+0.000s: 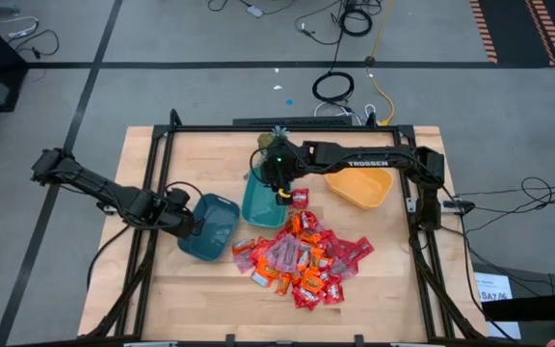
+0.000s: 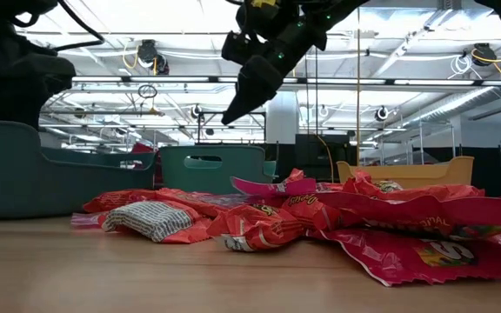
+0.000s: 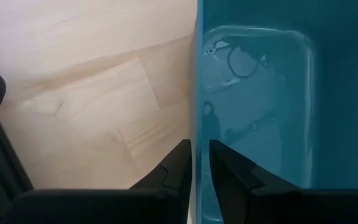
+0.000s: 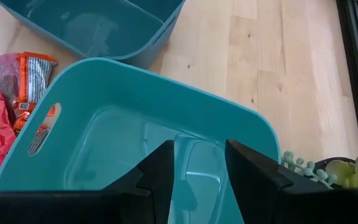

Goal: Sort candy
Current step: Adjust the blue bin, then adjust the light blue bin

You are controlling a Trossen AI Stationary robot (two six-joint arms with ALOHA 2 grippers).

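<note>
Right now the right gripper [image 1: 279, 179] is hovering over the light teal bowl [image 1: 258, 204], fingers open and empty; the candy [image 1: 302, 253] is lying just beyond, nearer it than the left gripper [image 1: 193, 224], whose fingers are parting around the dark teal bowl's rim.

Many small flat wrapped candies [image 1: 302, 255], in shiny red, orange and pink-purple wrappers. Lying in one loose heap on the wooden table, near its front half, a little toward the right. Overlapping each other, mostly flat, some wrinkled and slightly lifted at the edges. Mostly red at the front and right of the heap, orange ones in the middle and left, pink-purple among them. One red piece [image 1: 300, 198] a little apart, at the far tip of the heap.
</note>
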